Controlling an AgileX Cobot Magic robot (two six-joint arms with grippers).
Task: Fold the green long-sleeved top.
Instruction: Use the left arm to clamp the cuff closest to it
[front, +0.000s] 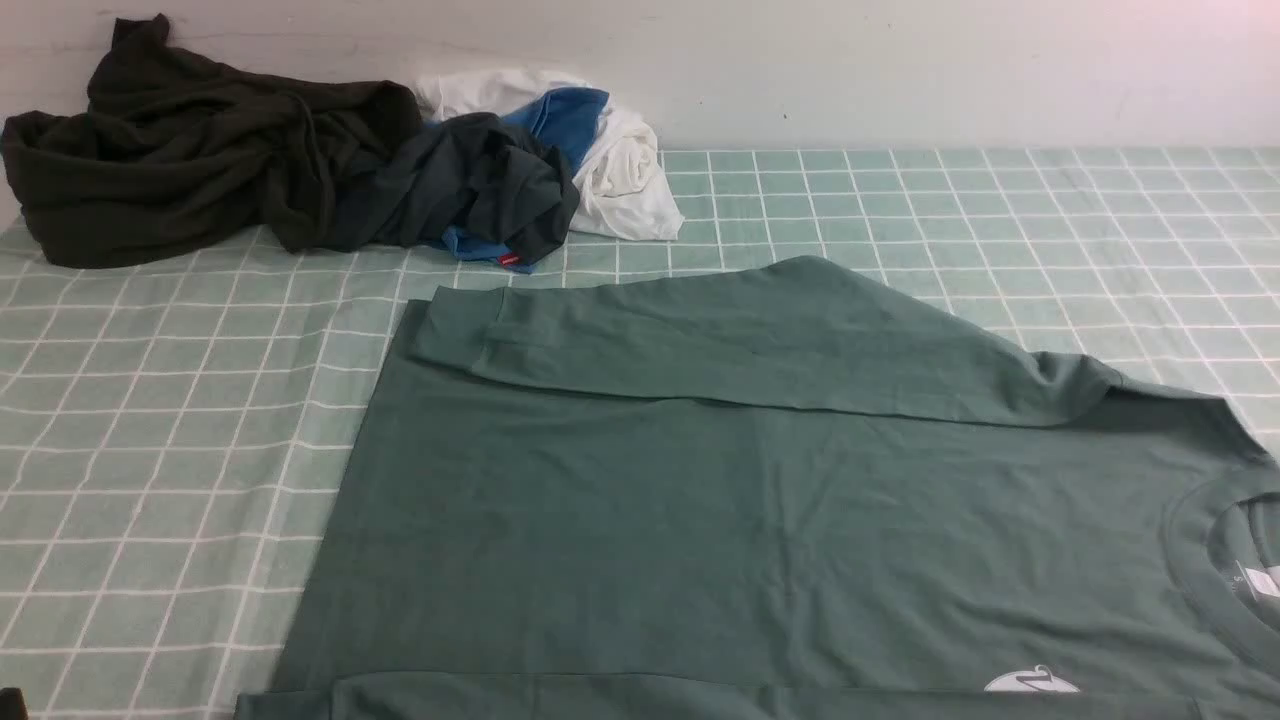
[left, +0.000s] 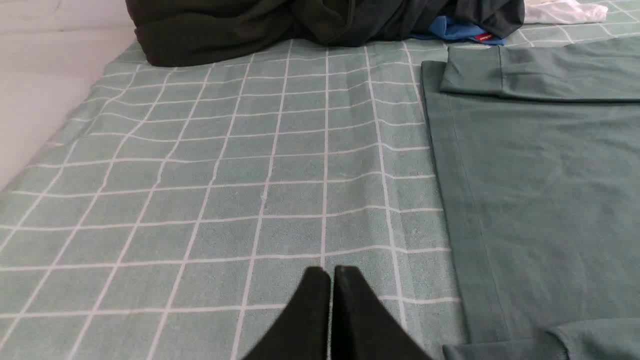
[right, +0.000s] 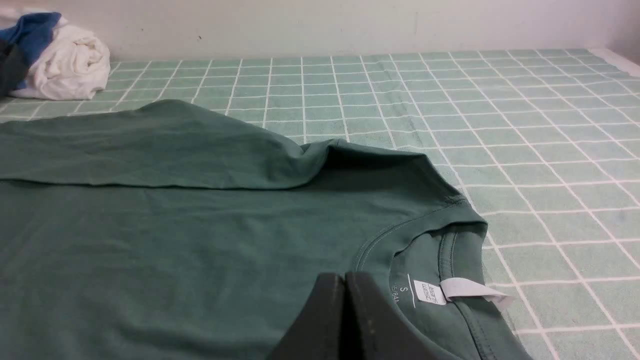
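Beyond the green long-sleeved top (front: 700, 500) lie dark garments (front: 200, 170); white cloth (front: 635, 185) beside.

Holds the left tool (left: 331, 271) fully closed, its two black fingers (left: 310, 315) pressed side by side with only a hairline seam between them, tips tapered to a blunt wedge and aimed forward at a shallow downward slant. Carries the right tool (right: 345, 276) the same way: dark fingers (right: 325, 320) pinched together along their whole visible length, tips level with each other, pointed ahead and slightly down. Shows only these finger pairs of either arm in the wrist views, wrists and upper links out of frame.
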